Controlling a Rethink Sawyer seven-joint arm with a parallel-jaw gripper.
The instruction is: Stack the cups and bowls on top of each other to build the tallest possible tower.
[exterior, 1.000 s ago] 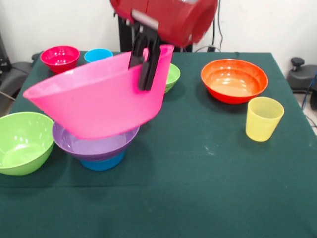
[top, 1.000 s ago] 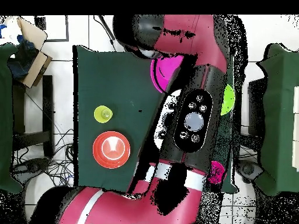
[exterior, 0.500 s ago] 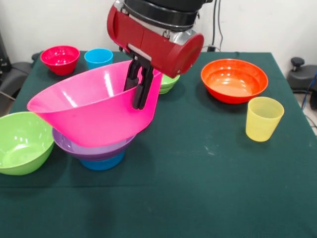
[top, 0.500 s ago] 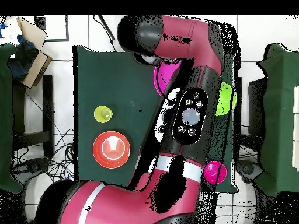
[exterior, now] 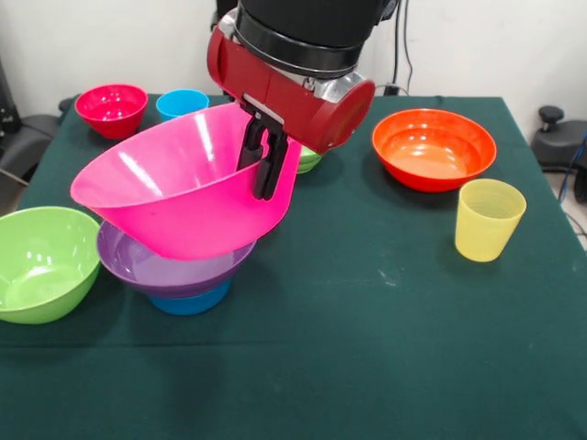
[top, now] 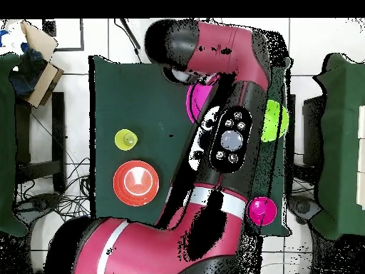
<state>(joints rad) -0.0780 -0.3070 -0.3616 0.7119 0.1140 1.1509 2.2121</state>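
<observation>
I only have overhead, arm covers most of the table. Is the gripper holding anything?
Observer: Yes. In the front view the gripper is shut on the rim of the pink bowl.
Operator: Is that bowl level?
Observer: No, it is tilted, its gripped side higher, and its base hangs above the purple bowl.
Operator: Anything under the purple one?
Observer: A blue bowl on the table. Together they make the tower so far.
</observation>
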